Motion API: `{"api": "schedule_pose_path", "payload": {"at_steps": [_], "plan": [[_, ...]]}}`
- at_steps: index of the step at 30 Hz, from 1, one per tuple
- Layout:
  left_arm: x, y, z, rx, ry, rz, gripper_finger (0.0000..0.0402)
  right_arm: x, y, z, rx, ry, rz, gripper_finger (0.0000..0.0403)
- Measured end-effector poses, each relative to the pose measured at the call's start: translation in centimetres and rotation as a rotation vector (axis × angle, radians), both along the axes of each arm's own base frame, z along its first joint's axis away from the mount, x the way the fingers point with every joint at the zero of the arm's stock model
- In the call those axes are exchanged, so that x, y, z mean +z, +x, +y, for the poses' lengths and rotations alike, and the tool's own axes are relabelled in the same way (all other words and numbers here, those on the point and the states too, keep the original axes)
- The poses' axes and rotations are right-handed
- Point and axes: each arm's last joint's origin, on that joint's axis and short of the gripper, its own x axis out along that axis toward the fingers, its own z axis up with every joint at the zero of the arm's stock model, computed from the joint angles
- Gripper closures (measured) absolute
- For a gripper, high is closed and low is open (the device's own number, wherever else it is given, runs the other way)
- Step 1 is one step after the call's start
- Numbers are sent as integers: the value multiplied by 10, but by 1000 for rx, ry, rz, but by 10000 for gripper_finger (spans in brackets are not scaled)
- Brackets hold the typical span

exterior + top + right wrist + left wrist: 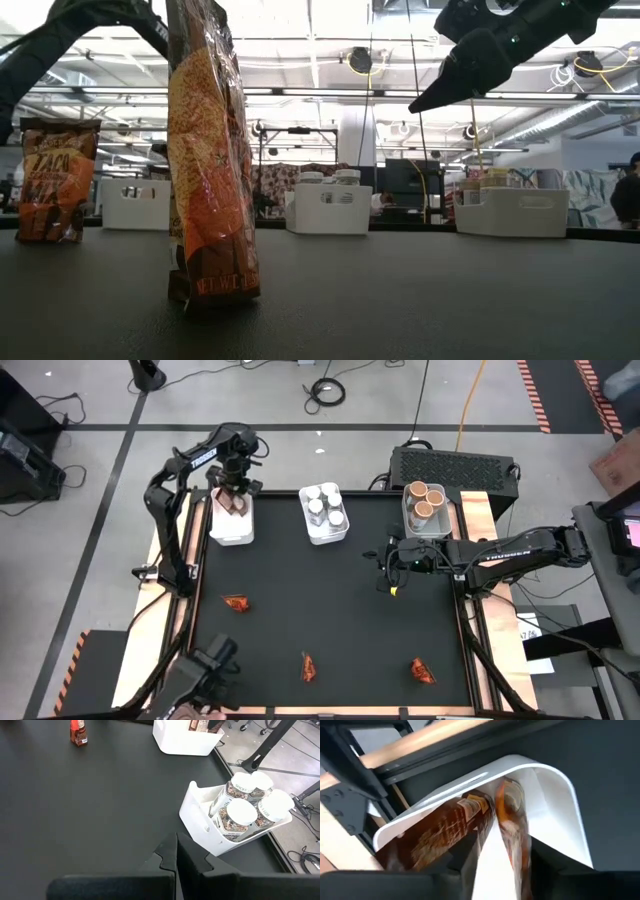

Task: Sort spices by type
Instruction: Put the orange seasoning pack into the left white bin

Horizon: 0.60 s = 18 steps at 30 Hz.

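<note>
the left gripper [236, 488] hangs over the left bin [230, 532] at the desk's far left, its jaws part-way apart around a red-orange sachet [512, 827] that stands inside the bin beside another one. whether the sachet is free of the pads cannot be told. judged step: depositing a sachet with its own kind. three sachets lie on the near desk [330, 590]: one at left [237, 603], one at centre [309, 667], one at right [423, 671]. the jars [324, 505] fill the middle bin; the tan-topped tubs [424, 499] fill the right bin. the right gripper [390, 565] waits, jaws together, empty, near the tub bin. next move calls for full release, a vertical lift clear of the bin wall, then a reach to the nearest loose sachet.
</note>
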Motion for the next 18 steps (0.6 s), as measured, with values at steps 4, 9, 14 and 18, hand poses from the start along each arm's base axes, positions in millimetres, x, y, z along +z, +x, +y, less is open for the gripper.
{"api": "schedule_pose_path", "payload": {"at_steps": [4,9,14,18], "plan": [[18,-1,-3,13,49,-20,231,0,0,0,0,0,0,403],[57,-1,-14,2,126,-66,213,0,0,0,0,0,0,403],[102,-2,-40,-29,231,-170,212,0,0,0,0,0,0,403],[133,4,-79,-123,251,-261,212,0,0,0,0,0,0,403]]}}
